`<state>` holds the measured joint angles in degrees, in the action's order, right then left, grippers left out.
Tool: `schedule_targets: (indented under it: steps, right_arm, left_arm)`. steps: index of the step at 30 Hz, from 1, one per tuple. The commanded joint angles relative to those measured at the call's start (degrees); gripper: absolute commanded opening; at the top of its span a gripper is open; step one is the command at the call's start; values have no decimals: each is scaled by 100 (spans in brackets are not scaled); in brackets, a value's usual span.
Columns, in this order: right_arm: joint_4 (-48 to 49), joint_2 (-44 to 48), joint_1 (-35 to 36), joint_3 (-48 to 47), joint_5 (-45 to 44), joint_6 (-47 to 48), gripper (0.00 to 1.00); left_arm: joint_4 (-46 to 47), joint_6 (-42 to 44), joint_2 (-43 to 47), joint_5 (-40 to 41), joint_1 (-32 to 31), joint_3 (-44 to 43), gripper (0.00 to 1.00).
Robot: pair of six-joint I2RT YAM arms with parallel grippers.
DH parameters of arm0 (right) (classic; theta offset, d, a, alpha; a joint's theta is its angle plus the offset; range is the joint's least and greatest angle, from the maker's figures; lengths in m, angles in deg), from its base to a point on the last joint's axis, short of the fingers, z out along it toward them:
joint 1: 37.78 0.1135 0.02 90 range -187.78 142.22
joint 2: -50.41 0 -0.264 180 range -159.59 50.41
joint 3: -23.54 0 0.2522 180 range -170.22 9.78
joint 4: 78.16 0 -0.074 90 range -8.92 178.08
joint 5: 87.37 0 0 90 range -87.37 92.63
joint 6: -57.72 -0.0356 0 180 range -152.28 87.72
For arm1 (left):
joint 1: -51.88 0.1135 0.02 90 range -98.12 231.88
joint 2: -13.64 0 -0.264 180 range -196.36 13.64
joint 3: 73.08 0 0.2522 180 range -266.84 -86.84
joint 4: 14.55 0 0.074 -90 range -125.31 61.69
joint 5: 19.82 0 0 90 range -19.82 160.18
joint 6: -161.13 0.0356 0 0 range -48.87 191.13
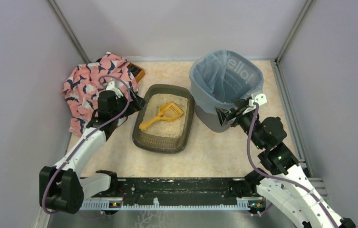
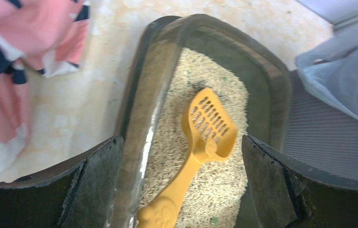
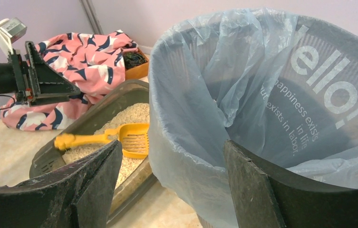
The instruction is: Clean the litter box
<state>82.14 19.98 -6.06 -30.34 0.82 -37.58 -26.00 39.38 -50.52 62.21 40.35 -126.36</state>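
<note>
Black fingers [image 2: 91,185] frame both wrist views, and neither pincer holds anything.

Left gripper [image 2: 180,142]: jaws spread as wide as they go, in the air just above and beside the left rim of the litter box [image 1: 162,147], gripping nothing. Right gripper [image 3: 172,145]: jaws well apart, just beside the near rim of the grey bin [image 3: 262,95] with its blue bag, also empty. A mottled beige tabletop [image 1: 215,147] sits between pale lilac walls [image 1: 15,71]. The bin stands at the far right, the litter box in the middle, and a pink patterned cloth [image 1: 84,85] at the far left. A yellow scoop [image 1: 162,115] lies on the litter.
</note>
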Motion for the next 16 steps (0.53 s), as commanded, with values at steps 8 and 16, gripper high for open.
schedule_targets:
  steps: [8,16]
  right_arm:
    - [1,-33,-2,66,154,-155,78]
    - [22,-51,0,57,154,-162,78]
  left_arm:
    - [-1287,165,-30,910,-16,-352,98]
    - [-1261,192,71,866,-16,-307,98]
